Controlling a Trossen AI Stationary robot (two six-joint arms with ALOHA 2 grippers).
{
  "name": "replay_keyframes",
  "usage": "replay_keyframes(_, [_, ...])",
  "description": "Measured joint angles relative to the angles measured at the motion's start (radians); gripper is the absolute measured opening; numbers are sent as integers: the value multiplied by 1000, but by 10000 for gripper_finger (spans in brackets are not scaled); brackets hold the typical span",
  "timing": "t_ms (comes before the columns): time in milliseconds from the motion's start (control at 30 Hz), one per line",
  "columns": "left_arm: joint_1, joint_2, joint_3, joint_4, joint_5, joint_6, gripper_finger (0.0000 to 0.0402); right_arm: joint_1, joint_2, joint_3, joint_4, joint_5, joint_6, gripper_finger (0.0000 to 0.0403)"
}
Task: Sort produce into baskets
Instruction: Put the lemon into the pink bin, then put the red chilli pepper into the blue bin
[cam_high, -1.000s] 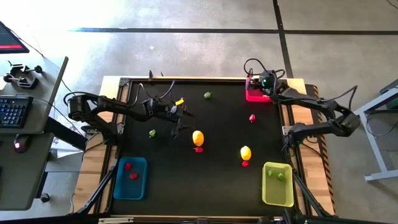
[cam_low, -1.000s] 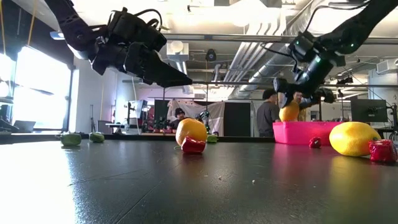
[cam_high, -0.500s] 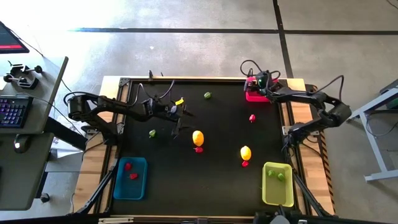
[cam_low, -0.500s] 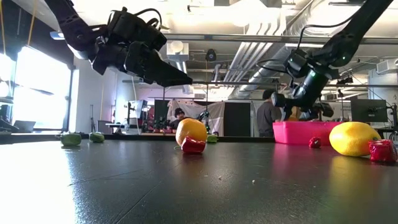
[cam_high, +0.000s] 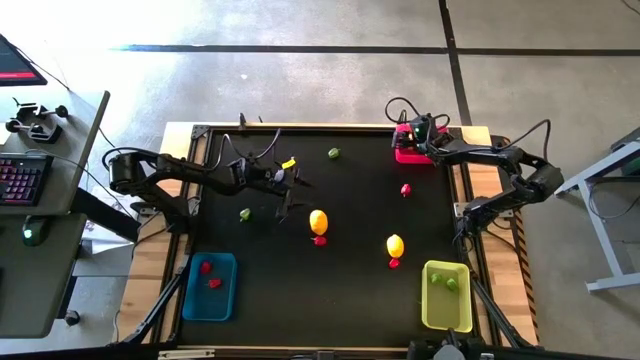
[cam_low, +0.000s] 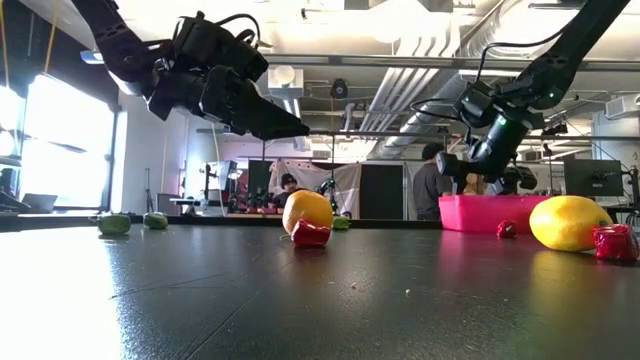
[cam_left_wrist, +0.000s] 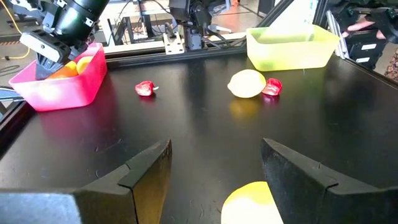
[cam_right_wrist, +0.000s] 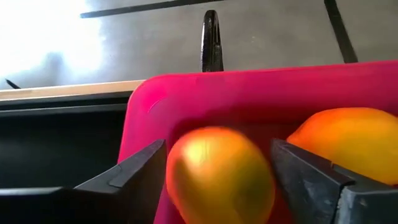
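My right gripper (cam_high: 414, 131) hangs over the pink-red basket (cam_high: 410, 153) at the table's far right corner. It is open, with a finger on either side of a yellow-orange fruit (cam_right_wrist: 219, 174) down in the basket, beside a second such fruit (cam_right_wrist: 345, 140). My left gripper (cam_high: 288, 190) is open and empty, held above the table left of centre, with a yellow fruit (cam_left_wrist: 249, 202) on the table below it. Yellow fruits (cam_high: 318, 221) (cam_high: 395, 244), red pieces (cam_high: 405, 189) (cam_high: 319, 240) and green pieces (cam_high: 245, 214) (cam_high: 334, 153) lie on the black table. My right gripper has its fingers (cam_right_wrist: 140, 177) slanting down from above into the pink-red basket, one on each side of the yellow-orange fruit. The fruit looks blurred while the fingers look sharp. I cannot tell whether the fingers touch it.
The blue basket (cam_high: 210, 287) at the near left holds two red pieces. The yellow-green basket (cam_high: 446, 296) at the near right holds two green pieces. People stand in the room beyond the table's far edge (cam_low: 432, 185). Bare table lies in the near middle.
My right gripper has gone down into the pink-red basket with the yellow-orange fruit. In the low view the fruit, which then showed above the basket's rim, is now hidden behind its wall. My left gripper has kept still.
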Motion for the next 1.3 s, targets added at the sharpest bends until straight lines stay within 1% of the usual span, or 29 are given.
replay_keyframes(167, [0, 0, 0, -1, 0, 0, 232, 0, 0, 38, -41, 72, -26, 274])
replay_keyframes(267, [0, 0, 0, -1, 0, 0, 232, 0, 0, 78, -75, 84, -68, 274])
replay_keyframes(367, [0, 0, 0, -1, 0, 0, 232, 1, 0, 141, -176, 79, -125, 272])
replay_keyframes(467, [0, 0, 0, -1, 0, 0, 232, 10, 0, 215, -337, 75, -180, 250])
replay_keyframes(567, [0, 0, 0, -1, 0, 1, 232, 16, 0, 256, -443, 74, -218, 202])
replay_keyframes(633, [0, 0, 0, -2, 0, 1, 232, 15, 0, 260, -456, 61, -243, 157])
replay_keyframes(800, [0, 0, 0, -4, 0, 1, 232, -11, 13, 242, -456, -54, -296, 28])
replay_keyframes(833, [0, 0, 0, -6, 0, 1, 232, -13, 16, 240, -458, -71, -313, 14])
replay_keyframes(867, [0, 0, 0, -9, 0, 1, 232, -14, 17, 240, -461, -83, -334, 10])
replay_keyframes(1000, [0, 0, 0, -21, -8, 23, 232, 5, -22, 239, -486, -100, -415, 19])
replay_keyframes(1100, [0, -1, 0, -24, -21, 31, 232, 46, -97, 239, -506, -101, -439, 4])
replay_keyframes(1167, [0, 0, 0, -24, -29, 37, 232, 93, -152, 239, -528, -100, -425, 5])
replay_keyframes(1300, [0, 0, 0, -24, -32, 36, 232, 239, -220, 239, -608, -101, -371, 1])
